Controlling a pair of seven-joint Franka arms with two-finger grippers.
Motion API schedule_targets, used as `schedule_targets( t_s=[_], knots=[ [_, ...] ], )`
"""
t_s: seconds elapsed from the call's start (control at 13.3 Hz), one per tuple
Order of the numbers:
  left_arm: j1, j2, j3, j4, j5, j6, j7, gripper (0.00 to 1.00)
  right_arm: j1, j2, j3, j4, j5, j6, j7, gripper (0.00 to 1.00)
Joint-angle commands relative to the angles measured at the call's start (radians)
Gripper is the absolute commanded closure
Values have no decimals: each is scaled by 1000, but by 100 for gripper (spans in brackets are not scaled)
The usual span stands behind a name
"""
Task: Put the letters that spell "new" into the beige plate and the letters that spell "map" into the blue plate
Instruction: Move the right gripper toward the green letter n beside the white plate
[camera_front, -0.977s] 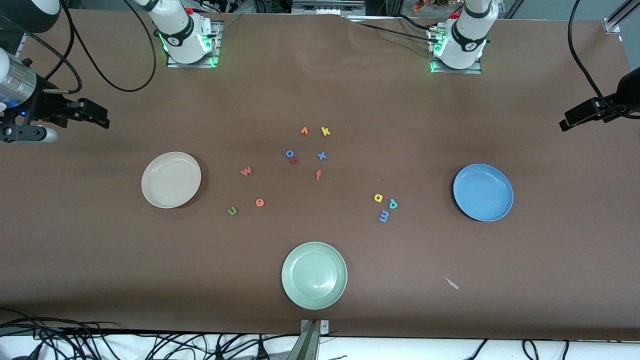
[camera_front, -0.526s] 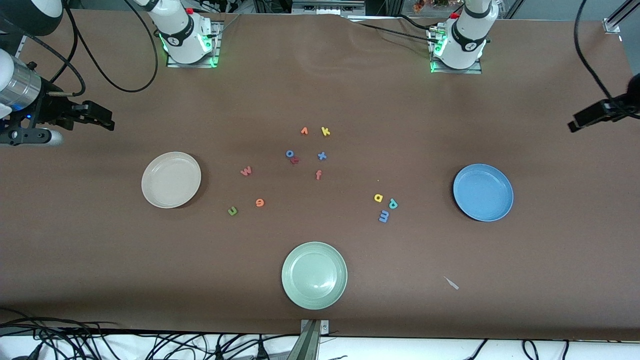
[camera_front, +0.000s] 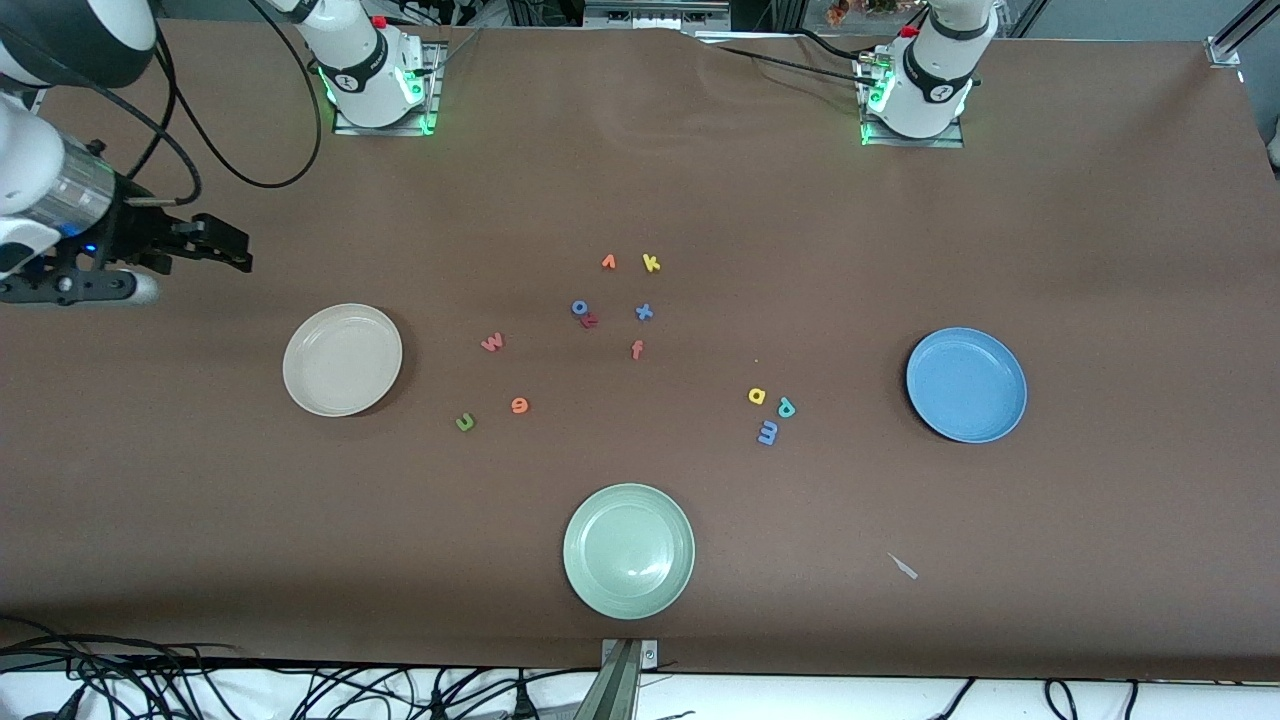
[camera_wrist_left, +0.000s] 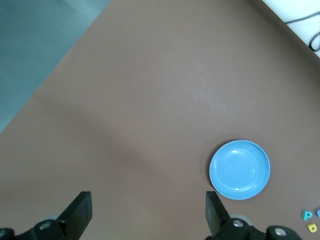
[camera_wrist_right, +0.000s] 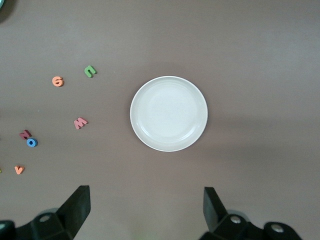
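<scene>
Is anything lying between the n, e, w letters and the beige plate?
Nothing visible does. The green n, orange e and salmon-red w lie apart on bare table beside the beige plate, which holds nothing.

The right arm reaches out from its base at the top of the front view to the right arm's end of the surface, gripper pointing almost straight down. The right gripper (camera_front: 225, 245) hangs in the air there, jaws wide apart and holding nothing. The left gripper (camera_wrist_left: 145, 212) is outside the front view; its wrist view shows it high over the surface, jaws spread wide and empty.
</scene>
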Motion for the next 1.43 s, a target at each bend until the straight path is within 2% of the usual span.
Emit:
schedule_targets(
  t_s=[0.0,0.15,0.75,1.2,1.35],
  knots=[
    [-10,6,-20,49,11,-7,-19,0,29,50,3,18,3,2,-12,0],
    [-10,6,-16,77,6,-10,-19,0,51,84,3,20,12,16,-8,0],
    [-21,6,-31,79,6,-11,-15,0,154,279,3,18,4,263,5,0],
    [-22,6,-155,77,5,-10,-24,0,172,414,2,18,-4,445,-11,0],
    [-22,8,-221,77,5,-10,-25,0,186,460,2,18,-7,511,-12,0]
  ],
)
